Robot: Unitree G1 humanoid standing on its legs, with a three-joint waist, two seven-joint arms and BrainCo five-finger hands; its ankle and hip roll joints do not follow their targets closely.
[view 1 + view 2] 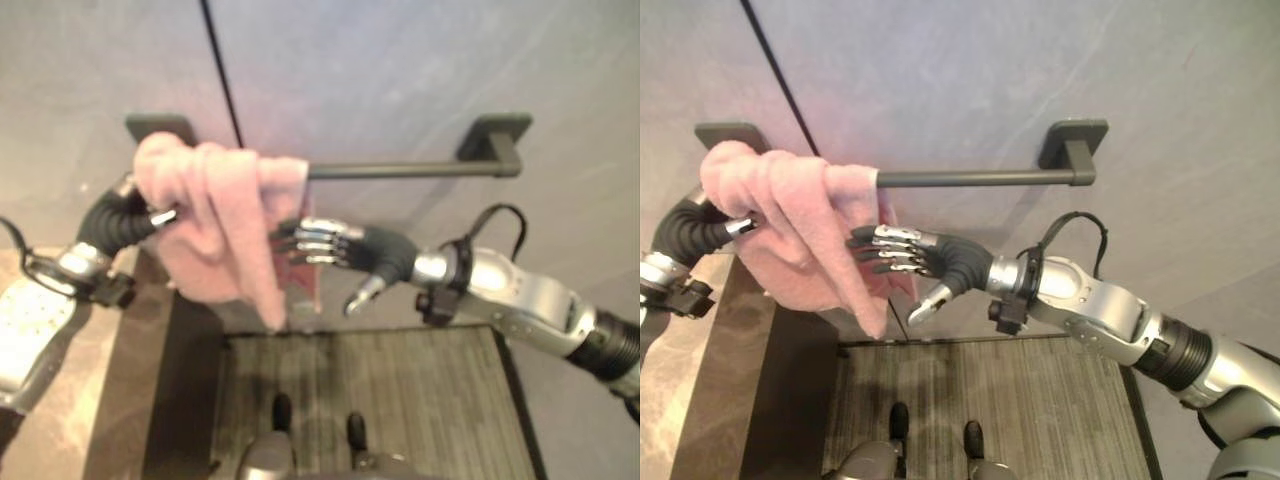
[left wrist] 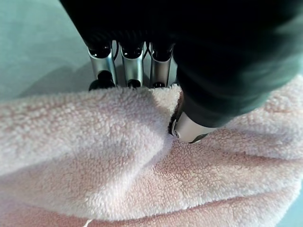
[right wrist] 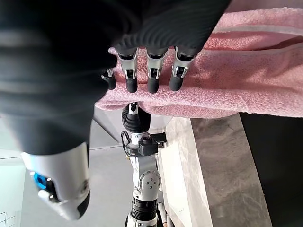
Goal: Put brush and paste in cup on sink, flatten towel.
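Silver-grey arms end in dark ribbed wrist covers, each hand [image 1: 940, 262] bearing silver fingers with dark tips.

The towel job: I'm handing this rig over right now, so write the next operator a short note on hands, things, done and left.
Left hand: fingers and thumb closed on the pink towel, holding its bunched end at the left end of the dark wall bar.
Right hand: open, straight fingers resting against the towel's hanging edge.
Done: the towel is draped on the bar.
Left: it is still crumpled at the left end; spread it flat along the bar. No brush, paste or cup shows from here, so check that part at the counter.
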